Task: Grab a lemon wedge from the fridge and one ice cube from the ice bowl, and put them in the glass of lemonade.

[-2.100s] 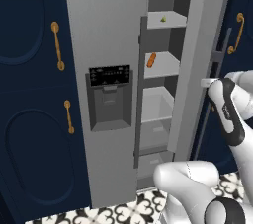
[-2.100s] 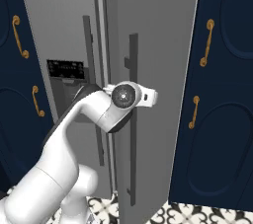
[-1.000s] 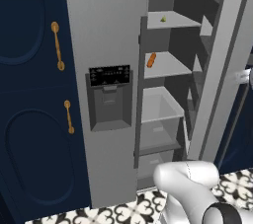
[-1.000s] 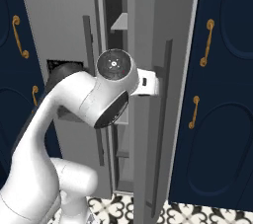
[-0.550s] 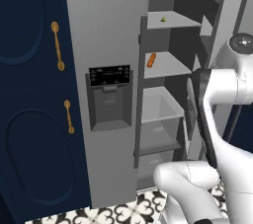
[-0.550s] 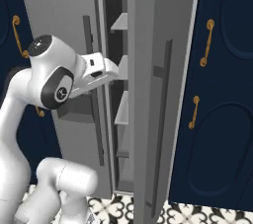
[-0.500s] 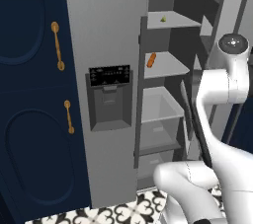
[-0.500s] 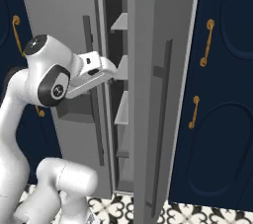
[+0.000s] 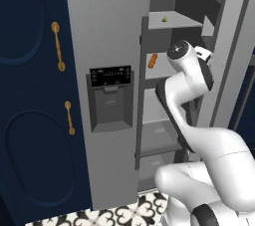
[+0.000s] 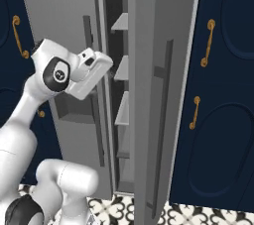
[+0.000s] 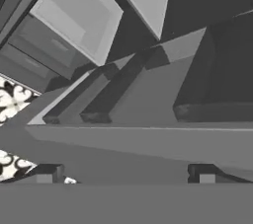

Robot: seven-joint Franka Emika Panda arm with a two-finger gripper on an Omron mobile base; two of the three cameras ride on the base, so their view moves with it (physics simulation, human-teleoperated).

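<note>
**Arm at the opened fridge — gripper reaching toward the open door's inner side**

Where the two dark fingertips (image 11: 44,172) rise at the lower edge of the hand view, they stand wide apart with nothing between them, so the gripper (image 11: 123,173) is spread and empty. Just beyond the tips, from about 9 o'clock to 3 o'clock, runs a grey edge of the fridge (image 11: 148,139), with dark door shelves (image 11: 118,90) slanting up toward 1 o'clock. At 10 to 11 o'clock lies a pale drawer bin (image 11: 79,16), and at 8 to 9 o'clock a patch of patterned floor tile (image 11: 12,99).

In the right base view the hand (image 10: 92,73) sits at the mouth of the gap between the fridge's doors, pointing toward 3 o'clock at the inner side of the right-hand door; the fingers themselves are hidden there. The right-hand door (image 10: 158,80) stands ajar, its long dark handle (image 10: 161,120) facing the camera. Navy cabinets (image 10: 223,95) with gold handles (image 10: 207,43) flank the fridge at 3 o'clock.

In the left base view the arm's wrist (image 9: 191,65) is raised in front of the open compartment. The closed left door (image 9: 104,31) carries the black dispenser panel (image 9: 110,98) at 9 o'clock of the wrist. On the shelves, a small yellow-green item (image 9: 165,19) — too small to identify — rests at 12 o'clock, and an orange item (image 9: 153,60) lies on the shelf below, at about 10 o'clock of the wrist.
</note>
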